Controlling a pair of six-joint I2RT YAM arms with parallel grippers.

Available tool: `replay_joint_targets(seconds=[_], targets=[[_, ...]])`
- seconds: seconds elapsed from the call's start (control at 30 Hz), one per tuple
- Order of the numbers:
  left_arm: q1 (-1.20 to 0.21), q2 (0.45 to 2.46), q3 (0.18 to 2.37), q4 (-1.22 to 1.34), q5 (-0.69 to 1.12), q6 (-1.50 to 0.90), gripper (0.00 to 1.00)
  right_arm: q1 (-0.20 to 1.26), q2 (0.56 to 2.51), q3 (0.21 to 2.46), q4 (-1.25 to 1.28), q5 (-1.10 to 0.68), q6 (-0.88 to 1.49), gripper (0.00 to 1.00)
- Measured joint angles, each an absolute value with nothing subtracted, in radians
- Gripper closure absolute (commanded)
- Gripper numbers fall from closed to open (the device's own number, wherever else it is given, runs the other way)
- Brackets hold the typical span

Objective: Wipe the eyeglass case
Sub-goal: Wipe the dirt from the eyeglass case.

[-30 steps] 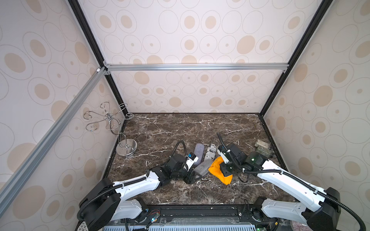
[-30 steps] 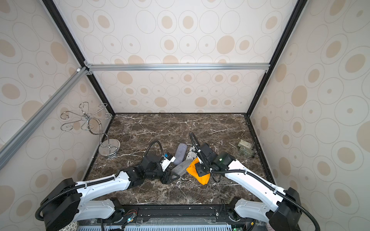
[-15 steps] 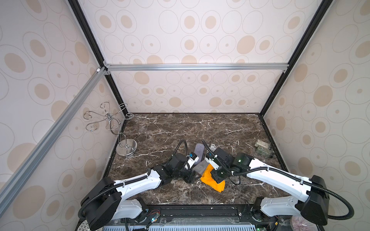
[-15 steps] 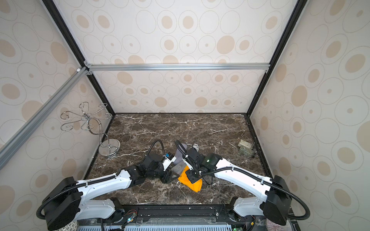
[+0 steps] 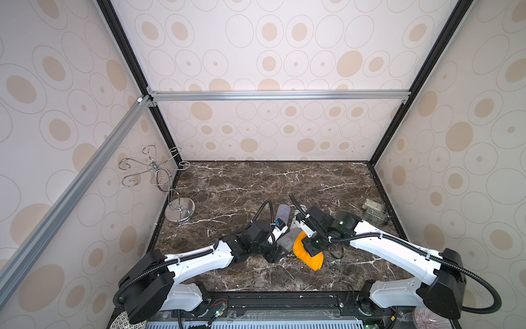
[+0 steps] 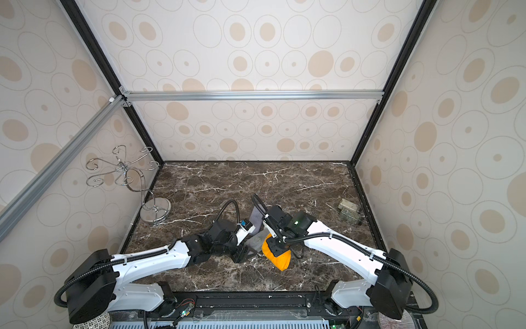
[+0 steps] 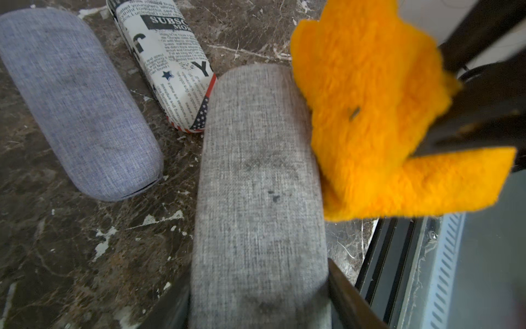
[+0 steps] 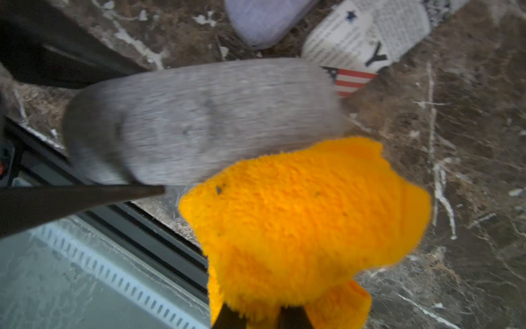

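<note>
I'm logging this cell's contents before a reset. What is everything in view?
grey eyeglass case: 1, grey with dark smudges, table front centre, held
blue-grey eyeglass case: 1, blue-grey, on the table just beyond
newspaper-print eyeglass case: 1, white with black print, next to both
cloth: 1, orange, at the grey case's side
wire stand: 1, chrome, table's left edge
small blocks: 2, pale greenish, by the right wall
table: 1, dark brown marble
left gripper: black, shut on the grey case
right gripper: black, shut on the cloth

Newsprint case (image 7: 170, 71): "SUBSC…", "MOR…", lg "Y".
</note>
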State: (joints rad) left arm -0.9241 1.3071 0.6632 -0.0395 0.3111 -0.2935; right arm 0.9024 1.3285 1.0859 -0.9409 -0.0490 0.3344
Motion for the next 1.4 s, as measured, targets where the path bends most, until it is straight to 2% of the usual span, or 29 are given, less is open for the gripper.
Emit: replay_joint_targets(seconds=[0.23,0.53,0.67,0.87,1.03,1.4], targets=[[-0.934,1.323,0.674,-0.068,0.280,-0.286,0.61,0.921,1.374,1.089,-0.913,-0.059,0.365,1.00],[-0.936,1.286,0.674,-0.069,0.271,-0.273,0.61,0.702,1.299,0.998,-0.904,-0.065,0.377,1.00],[-0.937,1.285,0.674,-0.067,0.276,-0.272,0.61,0.709,1.265,0.991,-0.883,-0.134,0.377,1.00],[-0.937,1.286,0.674,-0.065,0.284,-0.272,0.61,0.808,1.279,0.991,-0.841,-0.190,0.393,1.00],[-0.937,1.289,0.674,-0.066,0.283,-0.273,0.61,0.823,1.295,0.991,-0.833,-0.175,0.414,1.00],[-0.919,1.245,0.617,0.006,0.351,-0.357,0.60,0.615,1.177,0.917,-0.846,-0.071,0.433,1.00]])
